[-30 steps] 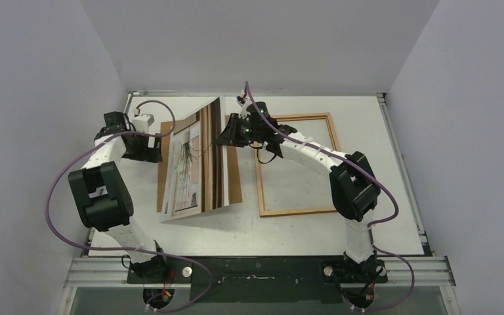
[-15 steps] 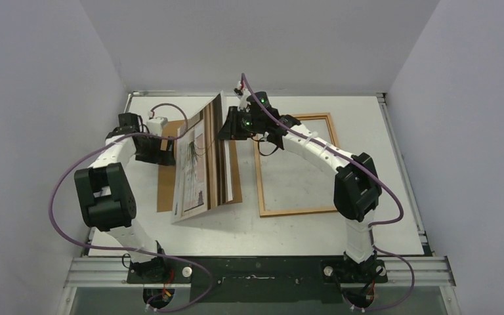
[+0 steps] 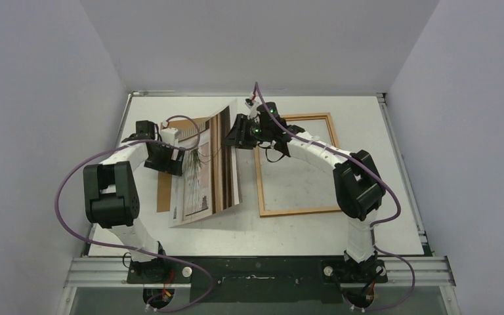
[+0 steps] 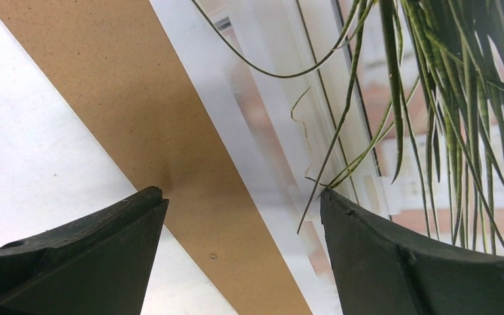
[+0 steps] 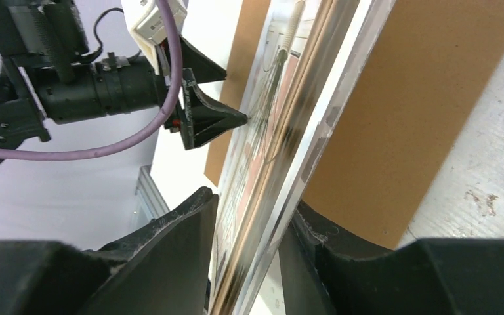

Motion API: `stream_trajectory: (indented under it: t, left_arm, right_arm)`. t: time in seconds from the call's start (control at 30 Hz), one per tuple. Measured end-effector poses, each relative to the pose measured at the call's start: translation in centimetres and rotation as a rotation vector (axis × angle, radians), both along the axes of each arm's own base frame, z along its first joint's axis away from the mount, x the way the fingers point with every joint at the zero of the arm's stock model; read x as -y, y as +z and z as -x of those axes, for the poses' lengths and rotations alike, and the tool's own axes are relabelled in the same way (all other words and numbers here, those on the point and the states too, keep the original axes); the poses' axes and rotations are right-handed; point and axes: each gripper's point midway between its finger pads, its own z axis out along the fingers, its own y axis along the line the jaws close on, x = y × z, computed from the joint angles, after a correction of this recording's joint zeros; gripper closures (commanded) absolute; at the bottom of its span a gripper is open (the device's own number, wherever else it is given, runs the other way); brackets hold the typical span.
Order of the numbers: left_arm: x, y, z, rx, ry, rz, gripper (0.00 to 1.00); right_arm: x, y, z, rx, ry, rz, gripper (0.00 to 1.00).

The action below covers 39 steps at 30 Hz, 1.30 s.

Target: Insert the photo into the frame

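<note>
— Two hands at that one sheet, are they?

— Both, yes. The photo (image 3: 207, 167) is tipped up steeply off the table (image 3: 302, 233), left of centre. Its printed side, the one with the plant stems, is turned to the left. The right hand (image 3: 231, 136) is at its far upper edge, one finger on each side of the paper.

— Clenched on it?

— No, the fingers stand apart, wider than a thin sheet needs. Whether either one touches the paper I cannot tell.

— And the left hand?

— The left hand (image 3: 182, 162) is spread wide, grasping nothing, and points at the printed face from the left. One fingertip is just at the stems. The other hangs over the brown backing sheet (image 3: 164, 193), which lies flat under the photo.

— Where is the frame?

— The frame (image 3: 302, 211) lies flat on the table just right of the photo, its far left corner beneath the right arm. The photo is outside it, not yet laid in.
</note>
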Motion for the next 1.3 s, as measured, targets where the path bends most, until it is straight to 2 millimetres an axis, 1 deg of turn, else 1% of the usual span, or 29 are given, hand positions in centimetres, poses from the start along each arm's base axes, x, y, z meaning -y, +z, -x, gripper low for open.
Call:
stream_trajectory:
  t: [0.17,0.33,0.43,0.53,0.67,0.8,0.9,1.0,1.13,1.3]
  left_arm:
    - [-0.1,-0.1,-0.2,0.005,0.001,-0.005,0.14]
    - [-0.3,0.0,-0.3,0.011,0.007,-0.008,0.15]
    - [-0.6,0.0,-0.4,0.015,0.012,-0.016,0.15]
    - [-0.8,0.0,-0.5,0.017,0.017,-0.023,0.15]
    - [-0.9,0.0,-0.4,0.016,0.017,-0.026,0.16]
    - [-0.9,0.0,-0.4,0.016,0.017,-0.027,0.16]
    - [-0.9,0.0,-0.5,0.017,0.017,-0.027,0.16]
    - [-0.9,0.0,-0.4,0.016,0.017,-0.027,0.16]
    - [-1.1,0.0,-0.4,0.015,0.022,-0.028,0.15]
    - [-2.2,0.5,-0.7,0.022,0.05,-0.032,0.15]
  right_arm:
    - [0.1,0.9,0.1,-0.021,-0.005,-0.069,0.61]
    - [0.6,3.1,0.3,-0.004,-0.01,-0.125,0.66]
    - [0.9,4.5,0.3,0.013,-0.014,-0.167,0.71]
    - [1.0,5.4,0.1,0.023,-0.018,-0.194,0.76]
    - [1.1,5.6,-0.1,0.02,-0.025,-0.203,0.85]
    - [1.1,5.6,-0.1,0.009,-0.028,-0.207,0.88]
    - [1.2,5.4,-0.1,0.007,-0.029,-0.201,0.95]
    - [1.5,4.8,-0.2,0.007,-0.037,-0.171,0.95]
    - [2.4,3.7,-0.6,0.014,-0.063,-0.076,0.95]
    - [3.9,4.0,-1.8,0.058,-0.096,0.019,0.95]
